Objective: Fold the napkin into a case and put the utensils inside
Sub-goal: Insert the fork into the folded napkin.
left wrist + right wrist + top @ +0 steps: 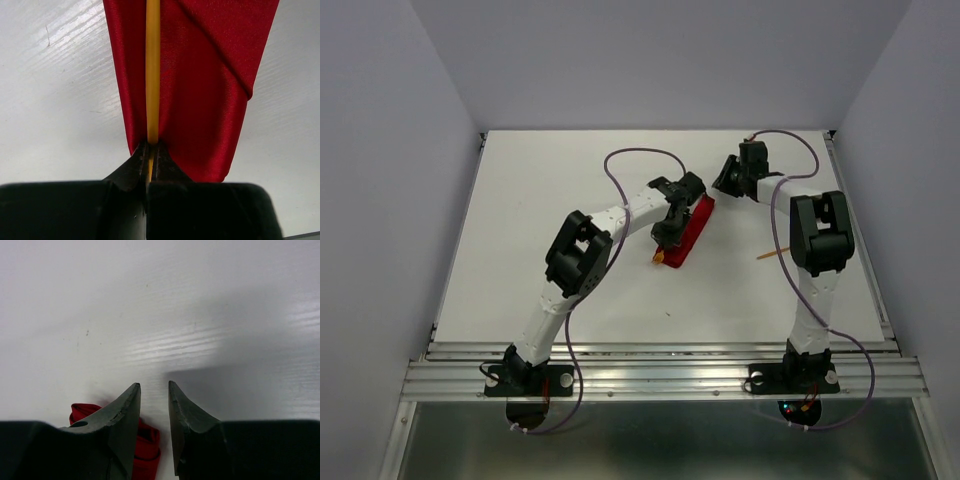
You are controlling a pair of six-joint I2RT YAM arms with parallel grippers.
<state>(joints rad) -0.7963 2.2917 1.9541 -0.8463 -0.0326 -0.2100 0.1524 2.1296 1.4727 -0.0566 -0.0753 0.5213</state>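
Note:
The napkin is folded into a narrow red case (694, 228) lying slantwise at mid-table. My left gripper (666, 238) hovers over its near half, shut on a thin orange utensil (153, 75) that runs lengthwise along the red cloth (205, 90); its near tip (658, 259) pokes out by the case's lower end. The left gripper (151, 149) pinches the stick between its tips. A second orange utensil (767, 255) lies on the table to the right. My right gripper (722, 180) sits at the case's far end, open, bare table between its tips (154, 386); the red cloth end (148, 445) lies beside its left finger.
White table (540, 250) with grey walls on three sides. The right arm's upper link (818, 235) stands close to the loose utensil. Purple cables (620, 160) arc over both arms. A metal rail (660, 375) runs along the near edge.

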